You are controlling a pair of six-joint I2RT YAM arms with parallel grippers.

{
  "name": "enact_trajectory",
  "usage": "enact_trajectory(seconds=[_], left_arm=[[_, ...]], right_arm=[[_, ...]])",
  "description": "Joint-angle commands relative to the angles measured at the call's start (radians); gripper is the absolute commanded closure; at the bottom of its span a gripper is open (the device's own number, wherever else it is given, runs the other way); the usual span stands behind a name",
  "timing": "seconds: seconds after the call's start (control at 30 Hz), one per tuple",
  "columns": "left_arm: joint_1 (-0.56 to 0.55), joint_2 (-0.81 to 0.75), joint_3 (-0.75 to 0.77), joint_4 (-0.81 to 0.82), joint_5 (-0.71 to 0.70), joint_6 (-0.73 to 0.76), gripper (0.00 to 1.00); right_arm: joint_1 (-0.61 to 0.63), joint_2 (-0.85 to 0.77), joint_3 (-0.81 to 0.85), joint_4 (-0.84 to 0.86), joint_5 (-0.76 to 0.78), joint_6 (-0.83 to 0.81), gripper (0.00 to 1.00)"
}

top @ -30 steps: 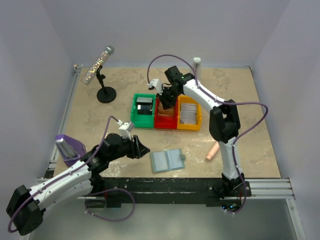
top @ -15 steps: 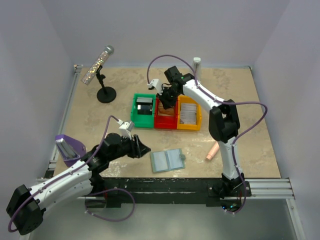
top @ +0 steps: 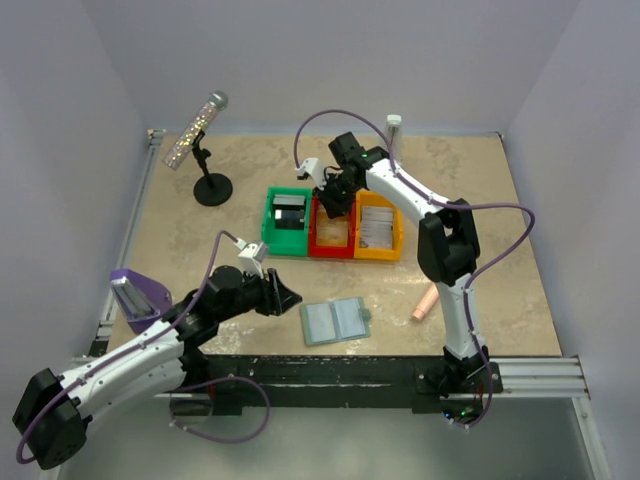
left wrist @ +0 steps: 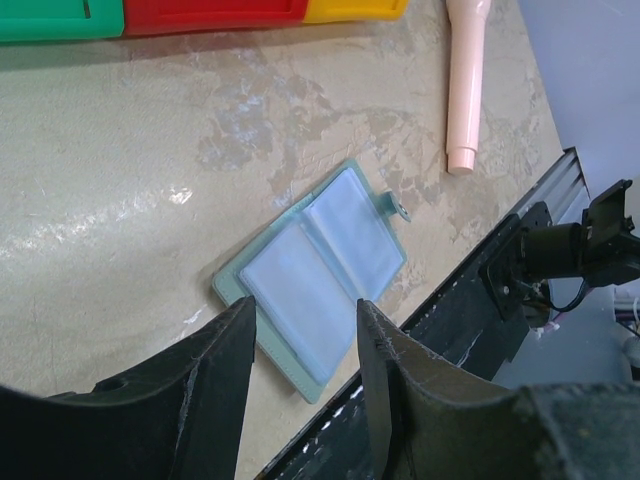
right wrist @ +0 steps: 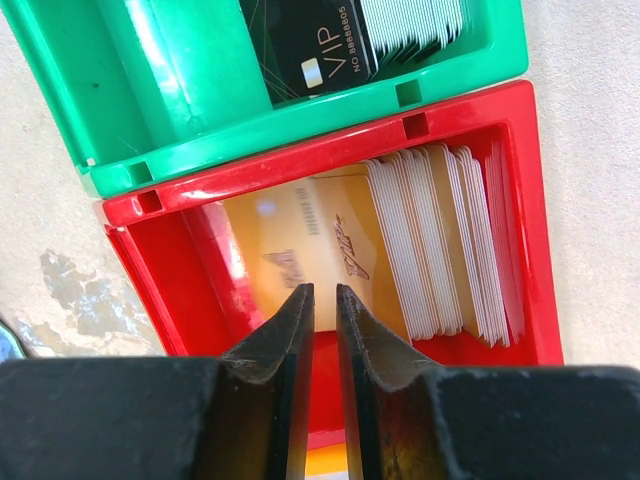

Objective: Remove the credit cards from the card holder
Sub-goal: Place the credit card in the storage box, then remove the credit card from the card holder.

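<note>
Your left gripper hangs with its two black fingers spread and nothing between them, just above the small flat pale blue-grey two-panel card holder; that holder lies opened out on the marbled beige tabletop close to the near edge, its clear pockets facing up and its tiny tab pointing toward the pale pink cylindrical stick lying near it.

From overhead, the card holder sits just to the right of your left gripper, well apart from the three plastic bins farther back.

Your right gripper is poised over the red plastic bin; its jaws stand only a slit apart and you can see the red floor through the gap, so it pinches nothing.

Below it a tan credit card lies flat in the red bin beside a row of whitish cards standing on edge; a black card marked VIP rests in the neighbouring green plastic bin; the yellow plastic bin flanks the red one on the other side.
</note>
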Motion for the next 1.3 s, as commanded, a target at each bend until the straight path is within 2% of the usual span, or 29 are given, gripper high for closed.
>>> enact_trajectory(seconds=[0.0, 0.3, 0.53, 0.63, 0.77, 0.93, 0.97, 1.03, 1.07, 1.1, 1.27], left_arm=[[0.003, 0.002, 0.036, 0.039, 0.013, 0.007, 0.51], [0.003, 0.008, 0.039, 0.047, 0.014, 0.005, 0.5], [0.003, -0.016, 0.039, 0.039, 0.002, -0.001, 0.51], [0.003, -0.021, 0.039, 0.039, -0.006, -0.006, 0.49], [0.003, -0.009, 0.036, 0.051, -0.022, -0.036, 0.44], [0.003, 0.042, 0.021, 0.053, -0.078, -0.14, 0.33], [0.003, 0.048, 0.01, 0.061, -0.084, -0.159, 0.32], [0.003, 0.045, -0.019, 0.079, -0.102, -0.205, 0.22], [0.002, 0.037, -0.037, 0.093, -0.111, -0.226, 0.2], [0.003, 0.028, -0.051, 0.108, -0.114, -0.24, 0.16], [0.003, 0.007, -0.07, 0.156, -0.029, -0.162, 0.17]], right_arm=[[0.001, -0.004, 0.042, 0.018, 0.016, 0.007, 0.8], [0.003, -0.092, 0.015, 0.085, 0.047, 0.039, 0.8], [0.006, -0.306, -0.08, 0.258, 0.142, 0.136, 0.78], [0.014, -0.447, -0.19, 0.334, 0.145, 0.221, 0.76], [0.041, -0.647, -0.425, 0.473, 0.111, 0.344, 0.73], [0.089, -0.835, -0.755, 0.599, 0.038, 0.479, 0.68], [0.098, -0.855, -0.793, 0.604, 0.013, 0.493, 0.68], [0.118, -0.886, -0.858, 0.604, -0.019, 0.566, 0.65], [0.12, -0.894, -0.889, 0.605, -0.042, 0.631, 0.56], [0.12, -0.897, -0.907, 0.599, -0.054, 0.697, 0.54], [0.115, -0.838, -0.909, 0.405, -0.041, 0.956, 0.53]])
